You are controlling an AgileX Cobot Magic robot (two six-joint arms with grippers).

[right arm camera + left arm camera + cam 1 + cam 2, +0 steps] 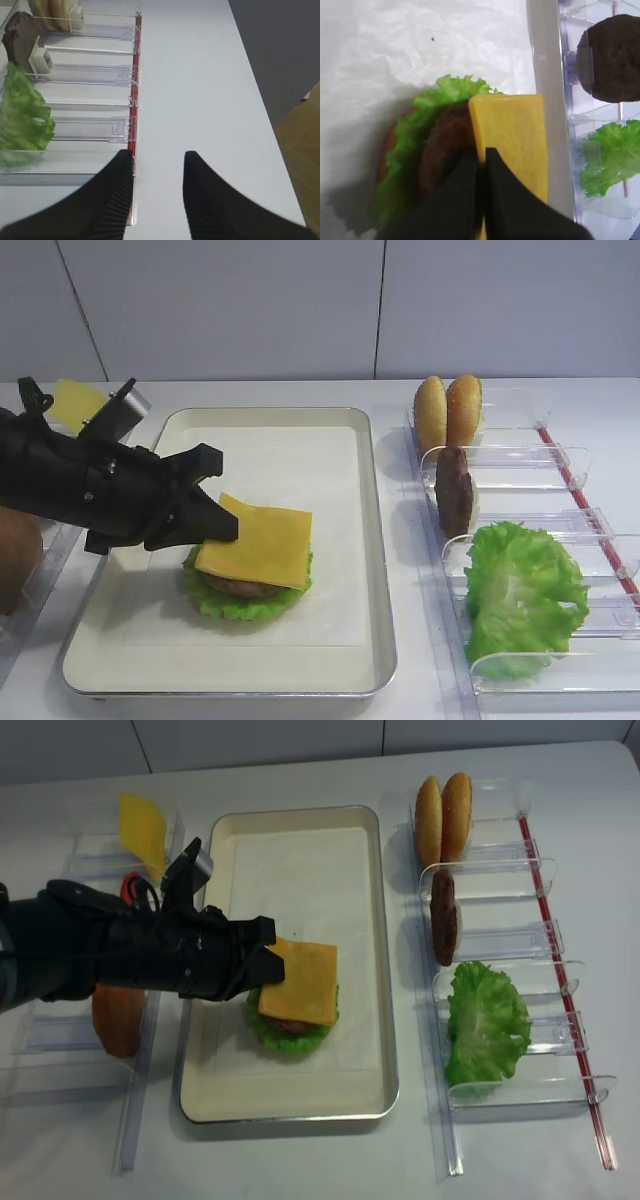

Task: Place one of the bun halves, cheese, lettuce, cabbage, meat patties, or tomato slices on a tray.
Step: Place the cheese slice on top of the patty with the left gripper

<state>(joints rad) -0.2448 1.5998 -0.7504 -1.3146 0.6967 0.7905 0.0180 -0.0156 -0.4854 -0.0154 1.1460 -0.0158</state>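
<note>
On the cream tray (376, 540) a stack stands on the paper liner: a bun half, lettuce (238, 606), then a meat patty (442, 150). The yellow-orange cheese (262, 546) lies over them, its left edge lifted. My left gripper (216, 512) is shut on that edge, and the left wrist view shows its fingers (465, 175) pinching the slice (512, 130). My right gripper (159, 157) is open and holds nothing, above bare table beside the bins. It does not show in either high view.
Clear bins on the right hold two bun halves (448, 410), an upright patty (455, 490) and a lettuce leaf (525, 595). Left bins hold a paler yellow slice (143, 825) and an orange-brown piece (118, 1020). A red strip (133, 100) runs along the right bins.
</note>
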